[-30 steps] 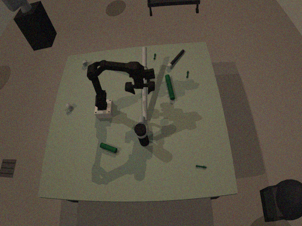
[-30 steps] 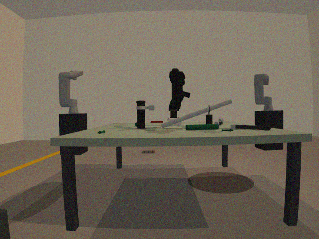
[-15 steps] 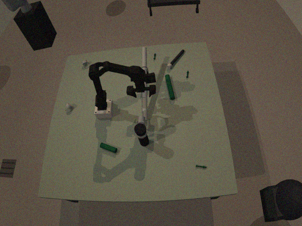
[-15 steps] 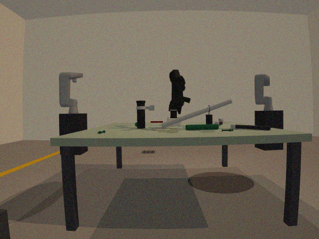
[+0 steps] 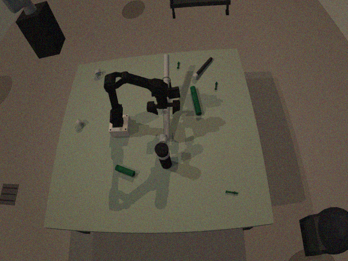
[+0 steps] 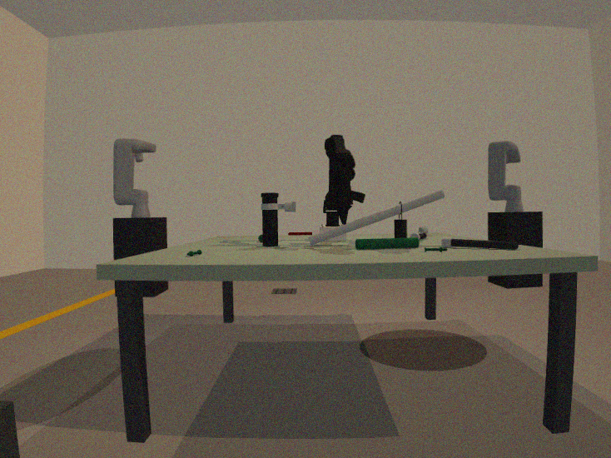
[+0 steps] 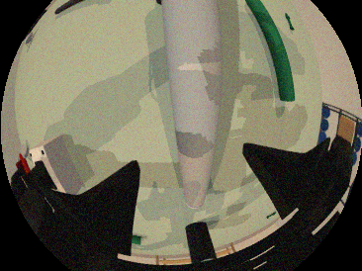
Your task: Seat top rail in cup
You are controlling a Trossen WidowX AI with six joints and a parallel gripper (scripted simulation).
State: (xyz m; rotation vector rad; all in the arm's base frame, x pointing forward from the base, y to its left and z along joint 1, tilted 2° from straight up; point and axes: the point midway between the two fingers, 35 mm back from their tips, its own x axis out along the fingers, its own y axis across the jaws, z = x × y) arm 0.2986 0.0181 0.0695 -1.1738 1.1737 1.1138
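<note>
The light grey rail [image 5: 166, 64] [image 6: 377, 216] [image 7: 190, 40] slopes through the wire loop on the short black post [image 6: 399, 229]. Its raised end is beyond the loop; its low end is down at the table, below the cup. The big black post [image 5: 166, 163] [image 6: 270, 228] [image 7: 200, 239] stands upright. Its pale band [image 6: 267, 206] is just under the cap, with the rail-end cup [image 5: 163, 138] [image 6: 290, 206] facing the loop side. My gripper [image 5: 165, 112] [image 6: 343, 221] [image 7: 194, 157] is open and empty, fingers pointing down above the rail, one on each side in the wrist view. Contact is not visible.
A long green cylinder [image 5: 195, 100] [image 6: 386, 243] [image 7: 277, 54] and a dark rod [image 5: 204, 66] [image 6: 484, 244] lie on the loop side. A shorter green cylinder [image 5: 124, 170] lies near the big post. Small green pieces and two pale fittings are scattered around. The arm's white base [image 5: 119, 132] is left of the rail.
</note>
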